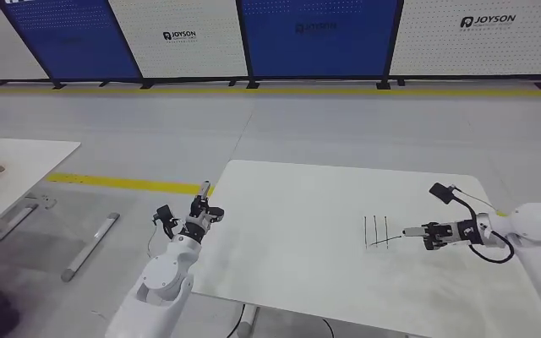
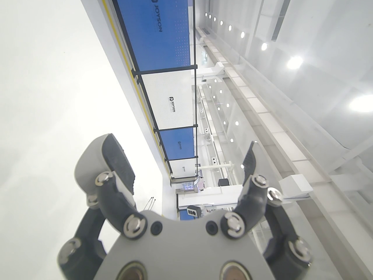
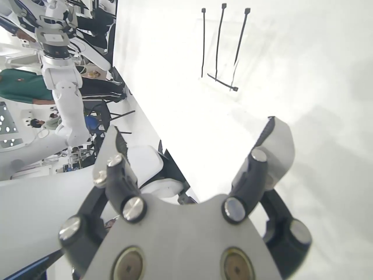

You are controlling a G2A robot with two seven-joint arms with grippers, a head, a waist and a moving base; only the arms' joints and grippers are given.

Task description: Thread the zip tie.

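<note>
The white worktop [image 1: 287, 270] carries black zip ties [image 1: 376, 228] toward its right edge. The right fingers [image 3: 276, 135], spread wide and empty, sit just beside them. The right wrist view resolves three parallel ties and a fourth tie [image 3: 223, 83] lying across their ends, ahead of the fingers and apart from them. The left fingers [image 2: 116, 158], also wide, sit at the left edge, well apart from the ties.

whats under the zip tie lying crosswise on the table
The crosswise zip tie rests on the white table and crosses the tails of two of the three parallel zip ties. Whether it lies over or under them cannot be told.
</note>
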